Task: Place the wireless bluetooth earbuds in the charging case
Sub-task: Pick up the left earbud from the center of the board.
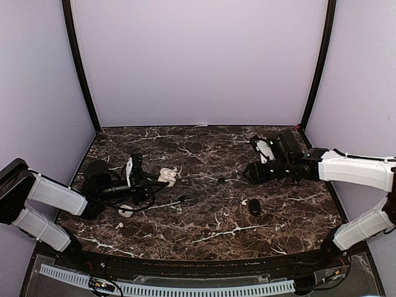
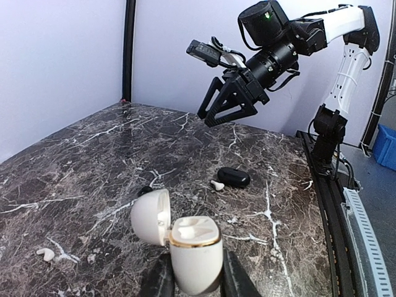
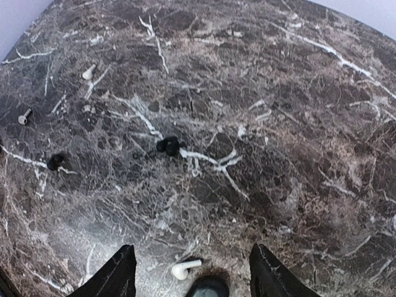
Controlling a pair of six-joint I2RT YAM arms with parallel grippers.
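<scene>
Earbuds lie scattered over the dark marble table [image 1: 204, 142], each tiny beside the cases. At the bottom centre of the left wrist view, the left gripper [image 2: 197, 277] is pinching an open white charging case [image 2: 195, 250], with its fingers [image 2: 158, 281] pressed against both sides of the body. The lid [image 2: 151, 216] is swung back to the left. A white shape sits in the top of the case, but whether it is a seated earbud is hard to tell.

The right gripper [image 3: 192, 247] hangs above the table with its fingers [image 3: 117, 275] spread and nothing between them. Under it, at the bottom centre of the right wrist view, a white earbud [image 3: 185, 269] lies just beside a closed black case [image 3: 207, 288] that the frame edge cuts off. A black earbud [image 3: 169, 146] rests near the centre of that view. A second black earbud [image 3: 55, 161] is at the left. An upper white earbud [image 3: 88, 72] is in the upper left, and a pale stemmed earbud [image 3: 25, 116] is at the far left.

A lone white earbud [image 2: 44, 252] lies in the lower left of the left wrist view, well apart from the held case.
</scene>
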